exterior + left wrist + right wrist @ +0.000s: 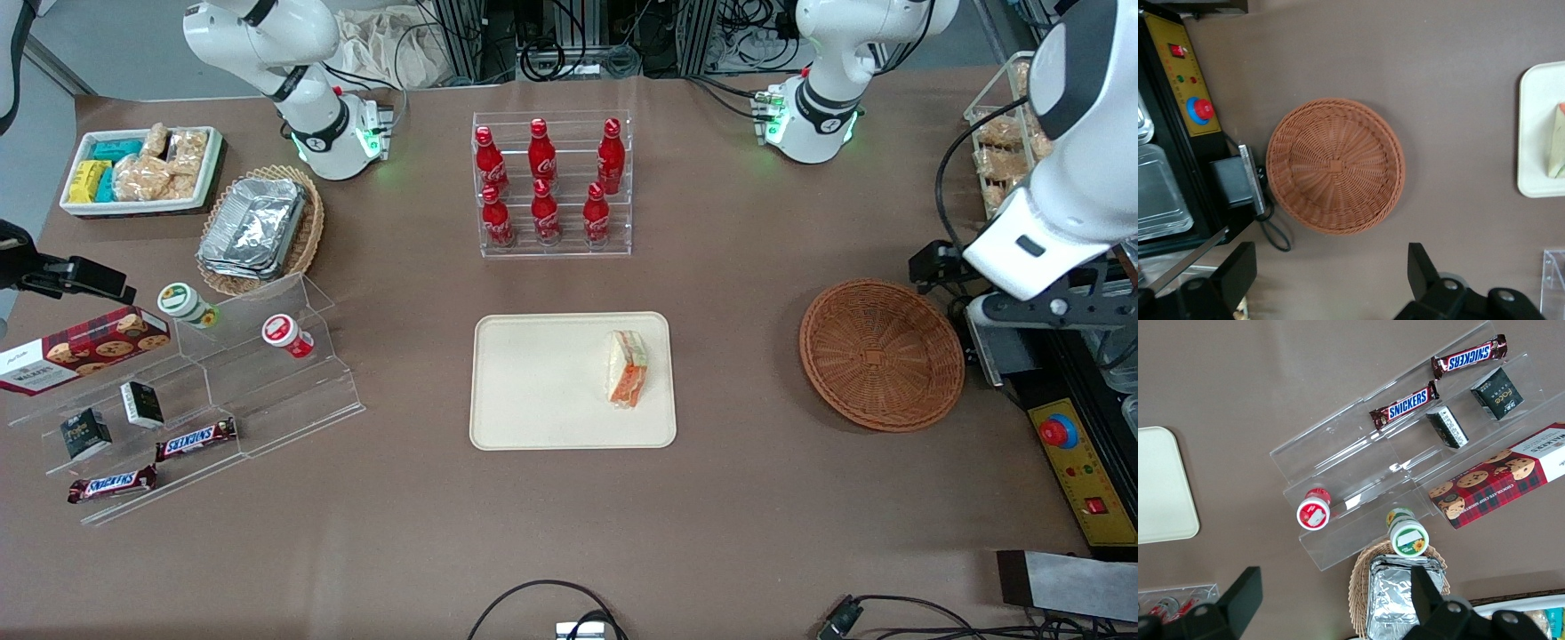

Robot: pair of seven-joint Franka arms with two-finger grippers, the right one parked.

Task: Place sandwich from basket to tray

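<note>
I saw one tray (551, 382) at the table's middle, bearing one sandwich (627, 368) near its edge toward the working arm. One basket (880, 353) sat empty, well apart from the tray, toward the working arm's end. My gripper (1331, 280) hung above the table just beside the basket, its two fingers (1238, 270) spread apart and holding nothing. Farther from the front camera than the tray stood one clear rack (553, 185) with six red bottles (544, 212). Two Snickers bars (196, 439) lay toward the parked arm's end.
</note>
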